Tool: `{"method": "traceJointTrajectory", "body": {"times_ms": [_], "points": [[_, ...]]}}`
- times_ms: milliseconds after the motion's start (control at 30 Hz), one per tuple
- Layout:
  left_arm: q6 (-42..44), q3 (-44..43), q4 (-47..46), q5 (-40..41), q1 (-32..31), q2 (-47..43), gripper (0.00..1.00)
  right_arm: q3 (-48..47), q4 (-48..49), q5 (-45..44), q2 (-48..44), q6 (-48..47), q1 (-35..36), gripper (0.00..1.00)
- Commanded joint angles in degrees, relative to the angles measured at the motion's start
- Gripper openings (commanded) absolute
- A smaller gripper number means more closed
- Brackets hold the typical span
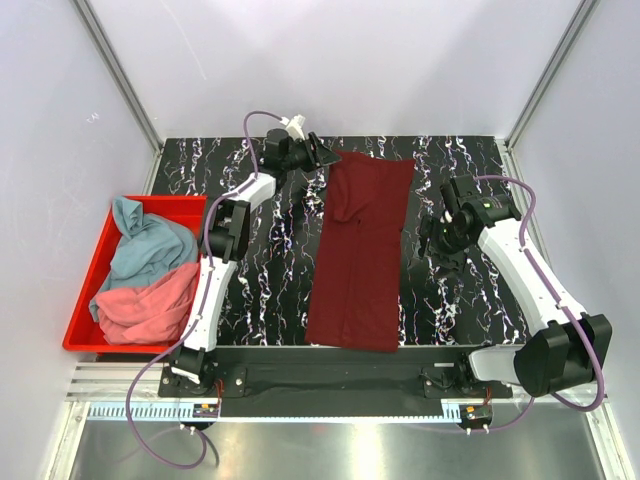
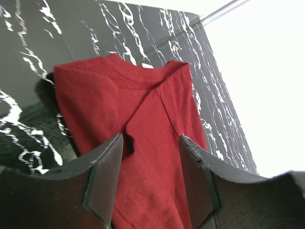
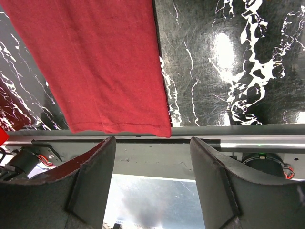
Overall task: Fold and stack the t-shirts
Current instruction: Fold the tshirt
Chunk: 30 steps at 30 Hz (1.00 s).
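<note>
Maroon t-shirt (image 1: 360, 250) lies folded lengthwise down the middle of the bench (image 1: 260, 290), its hem at the near edge. Left gripper (image 2: 151, 138) hangs over the shirt's far end, fingers spread and gripping nothing. Right gripper (image 3: 152, 139) is likewise wide and empty.

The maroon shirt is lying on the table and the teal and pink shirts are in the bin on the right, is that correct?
No. The bin with the teal shirt and pink shirt is on the left, as the top view shows. The maroon shirt does lie on the table.

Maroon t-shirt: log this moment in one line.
maroon t-shirt folded lengthwise, flat | left gripper open near collar end | right gripper open beside shirt
</note>
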<state>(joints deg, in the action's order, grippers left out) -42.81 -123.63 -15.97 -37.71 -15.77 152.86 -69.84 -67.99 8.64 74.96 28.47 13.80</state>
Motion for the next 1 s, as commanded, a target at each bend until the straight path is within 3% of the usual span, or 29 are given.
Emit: {"method": "traceJointTrajectory", "body": {"times_ms": [0,300,533,967], "points": [[-0.61,-0.73,-1.44,-2.36,-0.23,0.95,0.55,-0.03,0.14,0.76,-1.39,-1.57,-0.79,0.70],[-1.23,-1.43,0.49,-0.96,-0.40,1.39,0.55,0.67,-0.13,1.20,-2.45,-2.45,-2.02,0.70],[-1.22,-0.73,9.63,6.25,-1.37,-0.37,0.56,1.29,-0.39,1.55,-3.68,-2.80,-2.64,0.70],[-3.51,5.41,2.26,1.15,-2.51,-3.79,0.49,2.78,0.40,2.69,-4.38,-3.16,-3.78,0.70]]}}
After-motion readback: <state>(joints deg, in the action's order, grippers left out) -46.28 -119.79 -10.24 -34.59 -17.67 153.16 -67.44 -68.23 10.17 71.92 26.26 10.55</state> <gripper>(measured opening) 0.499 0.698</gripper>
